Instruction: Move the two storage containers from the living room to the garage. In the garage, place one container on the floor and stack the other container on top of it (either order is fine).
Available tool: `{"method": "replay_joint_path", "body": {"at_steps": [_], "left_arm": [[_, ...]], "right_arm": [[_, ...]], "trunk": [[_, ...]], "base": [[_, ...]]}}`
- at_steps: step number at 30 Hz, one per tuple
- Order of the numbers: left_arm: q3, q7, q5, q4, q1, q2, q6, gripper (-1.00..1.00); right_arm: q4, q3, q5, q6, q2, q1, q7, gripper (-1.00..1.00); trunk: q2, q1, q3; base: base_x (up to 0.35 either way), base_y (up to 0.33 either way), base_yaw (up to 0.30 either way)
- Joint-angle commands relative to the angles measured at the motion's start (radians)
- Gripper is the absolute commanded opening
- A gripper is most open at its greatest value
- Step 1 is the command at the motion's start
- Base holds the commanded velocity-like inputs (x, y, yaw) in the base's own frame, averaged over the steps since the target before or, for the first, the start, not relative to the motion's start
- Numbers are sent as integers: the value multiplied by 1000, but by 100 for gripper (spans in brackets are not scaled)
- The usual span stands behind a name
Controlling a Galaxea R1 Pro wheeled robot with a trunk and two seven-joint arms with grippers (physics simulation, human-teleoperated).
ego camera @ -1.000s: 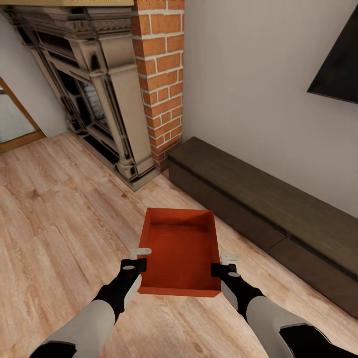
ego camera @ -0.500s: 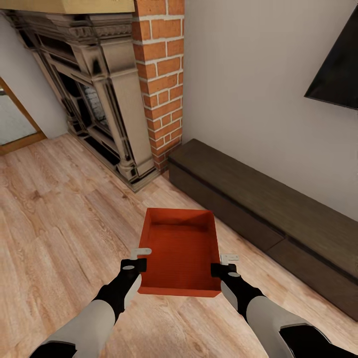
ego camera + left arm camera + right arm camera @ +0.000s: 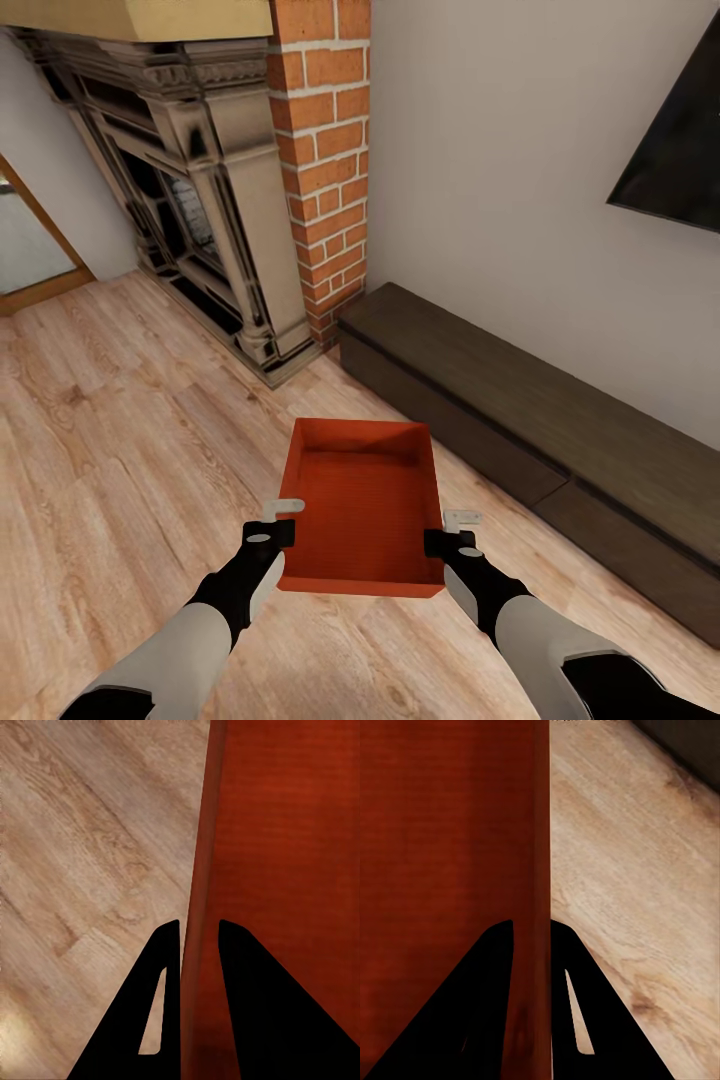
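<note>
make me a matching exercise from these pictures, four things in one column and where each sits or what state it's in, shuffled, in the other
Things:
1. orange-red box
2. brick chimney
3. black TV
4. dark bench

Places or states:
A. hangs on the wall, at the head view's right edge
B. gripped on both long walls, by the left hand and the right hand
C. low along the foot of the wall, on the wood floor
D. rises beside the ornate fireplace

Pairs: 1-B, 2-D, 3-A, 4-C
</note>
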Motion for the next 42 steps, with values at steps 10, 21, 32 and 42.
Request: {"method": "replay_joint_path", "body": {"at_steps": [10, 21, 32, 42], "left_arm": [[0, 12, -17, -3, 0, 6, 10, -100], [0, 12, -17, -2, 0, 7, 10, -100], [0, 12, -16, 0, 0, 7, 10, -100], [1, 12, -15, 0, 0, 8, 10, -100]], "right_arm": [[1, 5, -4, -2, -15, 0, -6, -100], [1, 6, -4, -2, -15, 0, -7, -100], [1, 5, -4, -4, -16, 0, -7, -100], [1, 5, -5, -4, -15, 0, -6, -100]], "trunk": [[70, -38, 31], [147, -81, 65], [224, -123, 100], [294, -161, 131]], "base": [[0, 0, 0], [0, 0, 0], [0, 0, 0], [0, 0, 0]]}}
